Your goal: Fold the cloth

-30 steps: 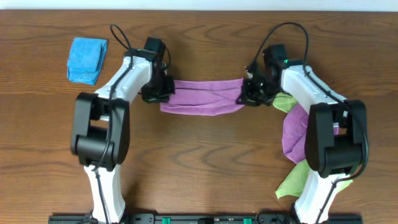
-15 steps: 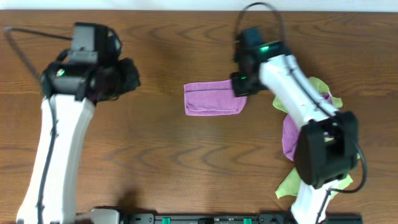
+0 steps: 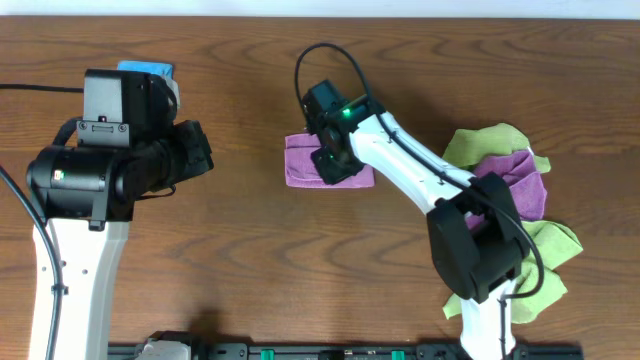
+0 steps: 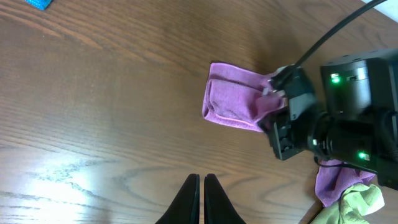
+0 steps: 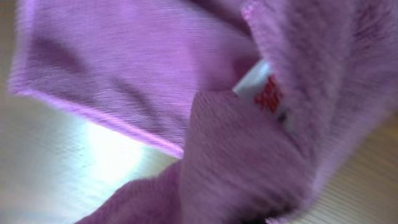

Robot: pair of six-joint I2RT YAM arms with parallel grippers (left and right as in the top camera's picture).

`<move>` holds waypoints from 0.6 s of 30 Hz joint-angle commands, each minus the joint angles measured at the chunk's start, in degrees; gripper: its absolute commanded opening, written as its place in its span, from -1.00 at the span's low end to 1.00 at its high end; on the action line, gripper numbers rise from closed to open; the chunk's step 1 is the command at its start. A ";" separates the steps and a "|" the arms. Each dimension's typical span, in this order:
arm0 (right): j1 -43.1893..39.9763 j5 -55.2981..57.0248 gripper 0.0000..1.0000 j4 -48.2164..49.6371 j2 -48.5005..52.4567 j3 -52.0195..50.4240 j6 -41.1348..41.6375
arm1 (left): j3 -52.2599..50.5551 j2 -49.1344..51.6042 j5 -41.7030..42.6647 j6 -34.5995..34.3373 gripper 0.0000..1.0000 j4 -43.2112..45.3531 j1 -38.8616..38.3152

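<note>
From overhead we look straight down on the brown wooden bench (image 3: 250, 260). Our left wrist view hangs high, tilted down over the soft lilac-purple microfibre cloth (image 4: 231, 104), which all three views share. Our right wrist view sits so near that the cloth fills it, blurred.

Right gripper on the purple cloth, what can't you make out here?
- Whether the right gripper is open or shut: overhead, its own body covers the fingers, and the right wrist view is a blur of cloth.
- The cloth's right part: under that gripper in the overhead and left wrist views.
- The blue cloth: mostly behind the left arm overhead, and cut by the top edge in the left wrist view.
</note>
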 commanded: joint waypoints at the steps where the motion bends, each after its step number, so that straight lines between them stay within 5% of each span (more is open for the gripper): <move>1: 2.01 -11.28 -0.97 2.95 1.49 -0.13 -2.25 | 0.20 -0.07 -0.59 0.15 -0.88 -0.02 0.13; 7: 3.17 -16.94 -0.95 8.74 1.44 -0.09 -0.61 | 0.20 -0.07 -0.61 0.35 -0.88 -0.61 0.13; 8: 3.30 -16.92 -0.58 8.37 1.46 -0.09 -0.79 | 0.20 -0.07 -0.68 0.63 -0.88 -0.61 0.13; 10: 3.54 -16.70 0.59 7.85 1.46 -0.09 -0.83 | 0.20 -0.04 -1.31 0.61 -0.87 -0.55 0.13; 11: 3.58 -16.70 0.99 7.76 1.46 -0.09 -0.81 | 0.17 -0.04 -1.68 0.61 -0.86 -0.50 0.13; 18: 2.43 -16.72 0.97 7.48 1.01 0.94 -0.09 | -0.35 1.22 -6.60 0.63 -0.86 0.15 0.15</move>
